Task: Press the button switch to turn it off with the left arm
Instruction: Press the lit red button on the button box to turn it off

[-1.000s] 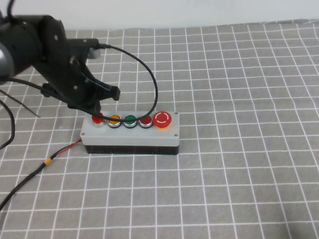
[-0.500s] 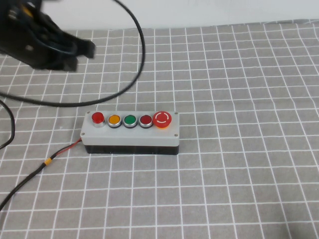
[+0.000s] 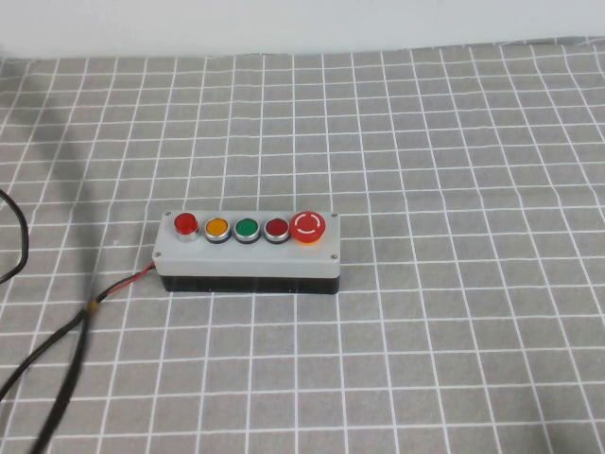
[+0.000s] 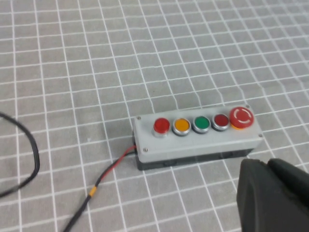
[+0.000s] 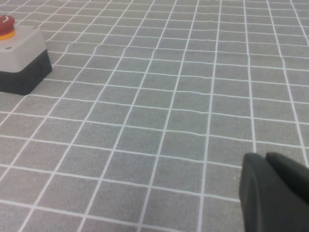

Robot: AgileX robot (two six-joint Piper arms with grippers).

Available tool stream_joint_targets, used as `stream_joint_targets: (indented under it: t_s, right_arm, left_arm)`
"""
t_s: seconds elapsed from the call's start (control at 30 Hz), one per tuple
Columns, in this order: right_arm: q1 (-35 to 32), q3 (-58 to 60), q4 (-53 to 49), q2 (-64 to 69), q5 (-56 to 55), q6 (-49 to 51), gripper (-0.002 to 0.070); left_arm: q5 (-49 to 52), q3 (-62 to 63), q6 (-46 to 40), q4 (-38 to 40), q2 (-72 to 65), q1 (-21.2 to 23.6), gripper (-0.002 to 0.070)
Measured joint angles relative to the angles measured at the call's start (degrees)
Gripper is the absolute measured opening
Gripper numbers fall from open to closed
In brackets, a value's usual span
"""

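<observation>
Black cable lies at the left, meeting a red wire that enters the grey button box, which sits mid-table on the grid tablecloth; the buttons read leftmost red button, yellow, green, red, emergency stop; left gripper, fingers together, hangs clear of the box; right gripper, fingers together, sits over cloth well apart from the box.

text: none readable
numbers, brand: none readable
red mushroom button: white ring-shaped arrow mark on its cap, the only sign in view; seen in high and left wrist views
location: right end of the grey switch box lid
</observation>
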State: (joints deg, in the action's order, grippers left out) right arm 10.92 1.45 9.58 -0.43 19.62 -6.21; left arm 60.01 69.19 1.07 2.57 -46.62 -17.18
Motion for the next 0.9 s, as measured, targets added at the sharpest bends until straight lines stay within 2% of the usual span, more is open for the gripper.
stream_joint_targets:
  t_s: [0.33,0.47,0.9]
  right_arm:
    - [0.0,0.0,0.1,0.0,0.0,0.0,-0.0016]
    - [0.0,0.0,0.1,0.0,0.0,0.0,-0.0016]
    - [0.0,0.0,0.1,0.0,0.0,0.0,-0.0016]
  left_arm:
    - [-0.1,-18.3,2.0,-0.4,32.5,0.0,-0.0003]
    - [-1.1,-23.4,2.0,-0.5,41.4,0.0,-0.0003]
    - [-3.4,-31.8,2.1,-0.4,44.3,0.0,-0.0003]
